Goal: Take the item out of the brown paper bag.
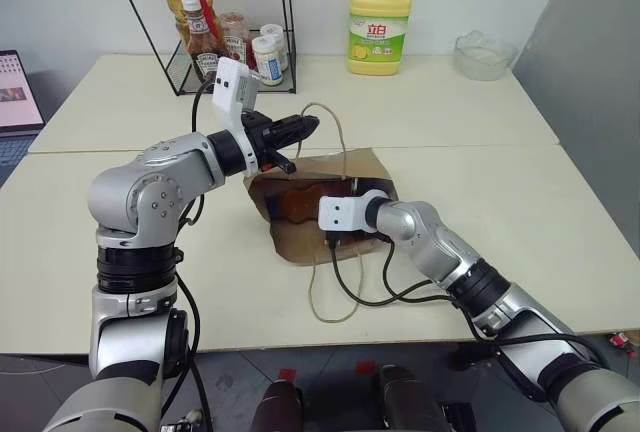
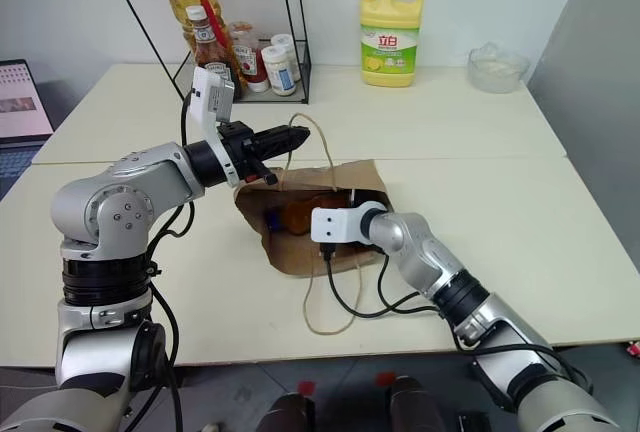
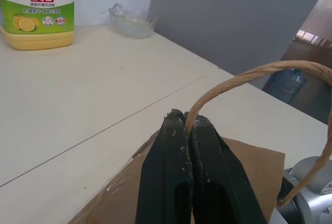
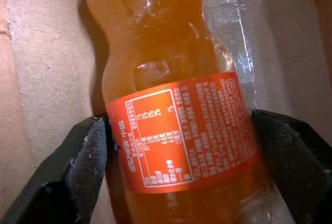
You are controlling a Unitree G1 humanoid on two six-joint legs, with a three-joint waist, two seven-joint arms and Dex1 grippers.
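Right wrist view: the item [image 4: 176, 125] is straddled inside the brown paper bag [image 1: 355, 167] by the wide-spread right gripper [image 4: 179, 169], not yet clamped or withdrawn, while a handle [image 3: 244, 76] is pinched by the left gripper [image 3: 189, 123].

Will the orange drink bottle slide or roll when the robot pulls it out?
The bottle looks smooth, round plastic, so it may slip or roll. It seems nearly full, likely heavy for its size. The brown paper bag looks creased and floppy.
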